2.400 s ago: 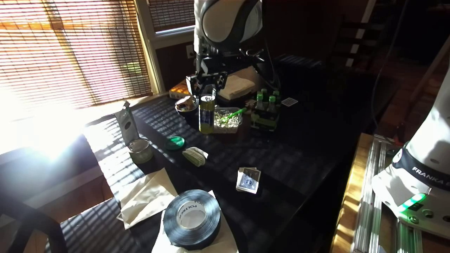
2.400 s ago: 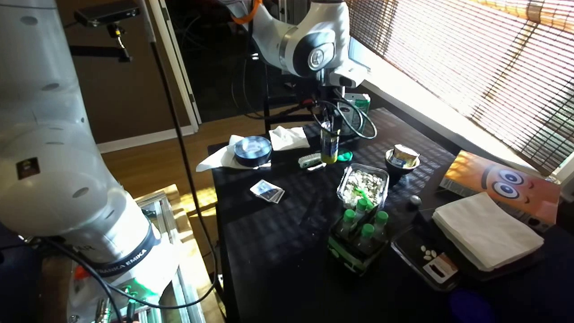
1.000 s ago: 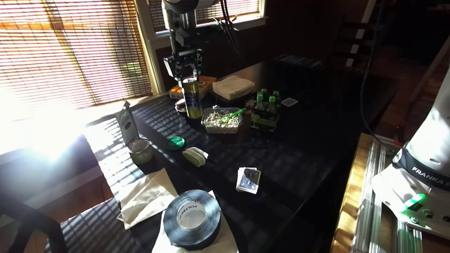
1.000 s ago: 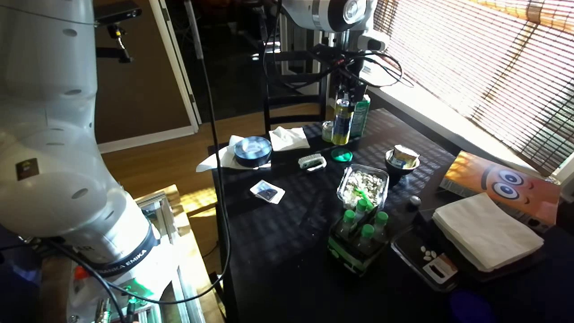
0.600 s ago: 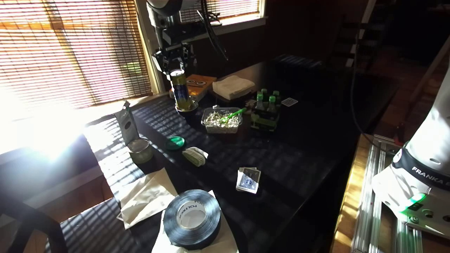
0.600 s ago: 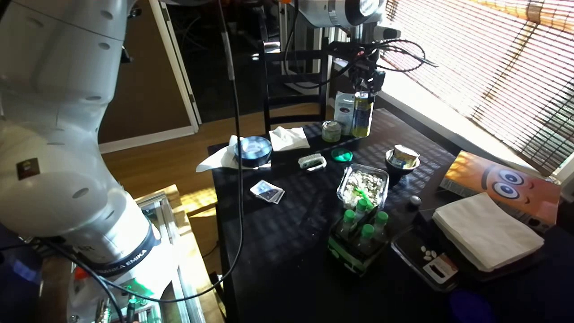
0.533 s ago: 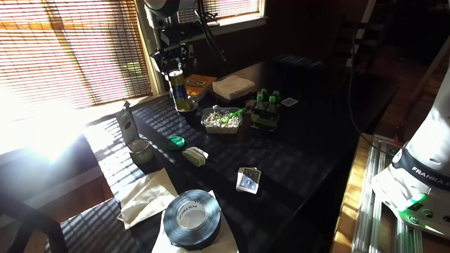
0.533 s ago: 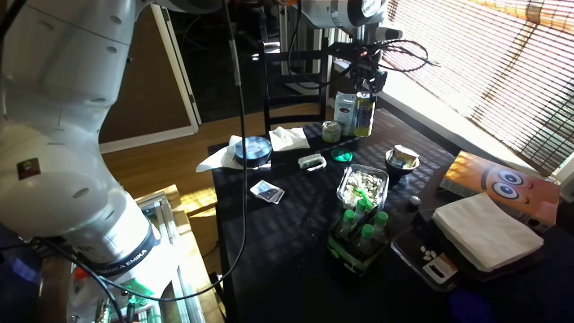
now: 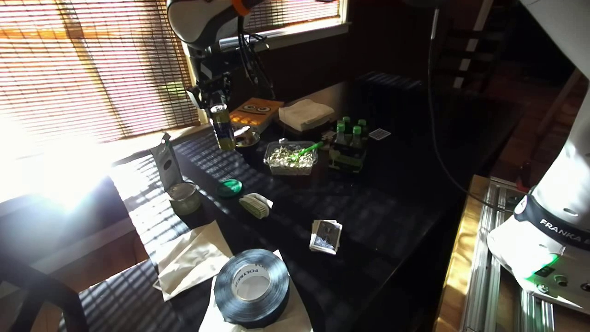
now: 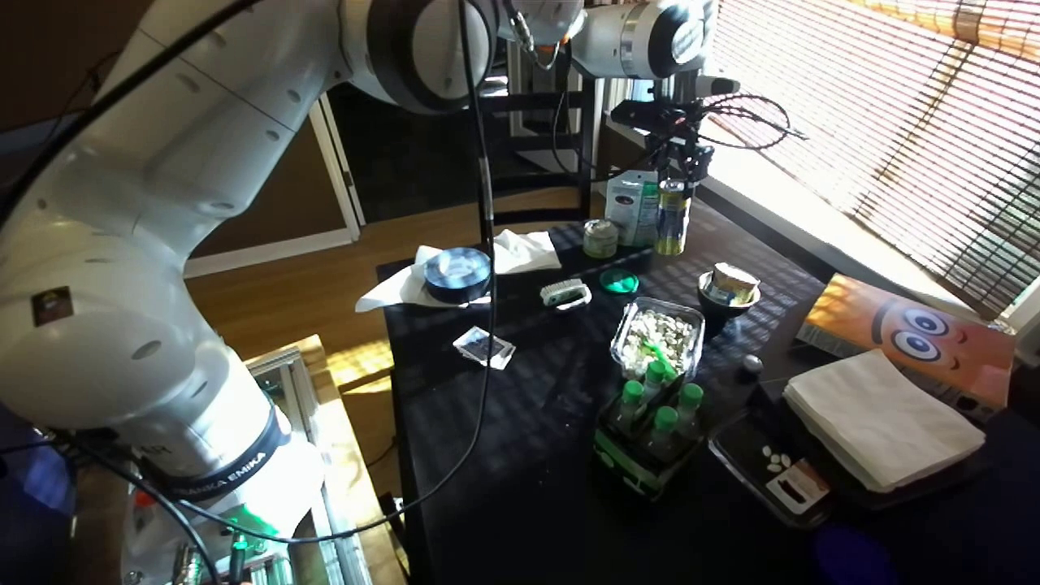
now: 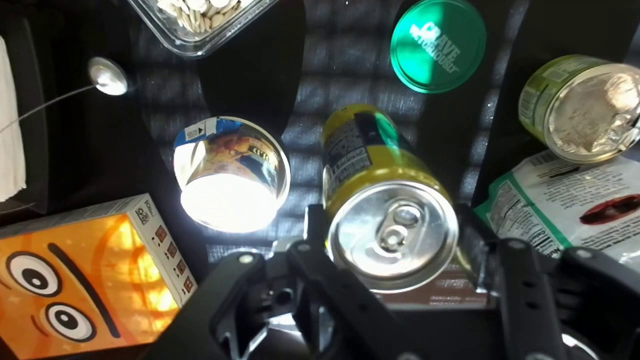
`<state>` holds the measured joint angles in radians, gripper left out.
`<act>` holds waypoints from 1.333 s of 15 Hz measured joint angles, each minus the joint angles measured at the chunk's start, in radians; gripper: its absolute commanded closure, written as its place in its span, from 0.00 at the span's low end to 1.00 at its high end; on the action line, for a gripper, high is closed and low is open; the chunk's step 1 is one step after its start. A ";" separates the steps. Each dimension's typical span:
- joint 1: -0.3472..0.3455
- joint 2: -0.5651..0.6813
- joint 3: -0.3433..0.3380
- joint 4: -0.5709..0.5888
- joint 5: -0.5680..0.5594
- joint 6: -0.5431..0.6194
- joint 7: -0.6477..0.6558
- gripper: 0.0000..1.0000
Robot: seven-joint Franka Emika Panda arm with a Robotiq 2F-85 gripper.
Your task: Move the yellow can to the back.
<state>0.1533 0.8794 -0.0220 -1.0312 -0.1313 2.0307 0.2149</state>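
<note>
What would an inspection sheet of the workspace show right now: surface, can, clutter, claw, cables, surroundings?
Surface: dark table, sunlight stripes across part.
Job's things: tall yellow-and-blue metal can, silver ring-pull top up; its base is clear of the table.
Clutter: white-and-green pouch, short round metal tin near the can; flat round green lid; clear plastic box of pale seeds; orange cartoon-eyed box; blue-grey tape roll.
Black two-fingered claw: shut on the can near its top.
Cables: black cables looped above the claw; long thin dark cable hanging slack.
Surroundings: woven window blinds with strong glare; black slatted chair beyond the table.
</note>
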 measured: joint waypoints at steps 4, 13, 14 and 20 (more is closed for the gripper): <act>0.000 0.117 0.000 0.160 0.000 -0.040 -0.019 0.62; -0.017 0.334 0.001 0.436 0.012 -0.114 -0.024 0.62; -0.021 0.347 0.005 0.450 0.015 -0.114 -0.024 0.62; -0.051 0.393 0.029 0.491 0.040 -0.114 -0.024 0.62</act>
<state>0.1018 1.2723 0.0068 -0.5398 -0.0913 1.9169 0.1913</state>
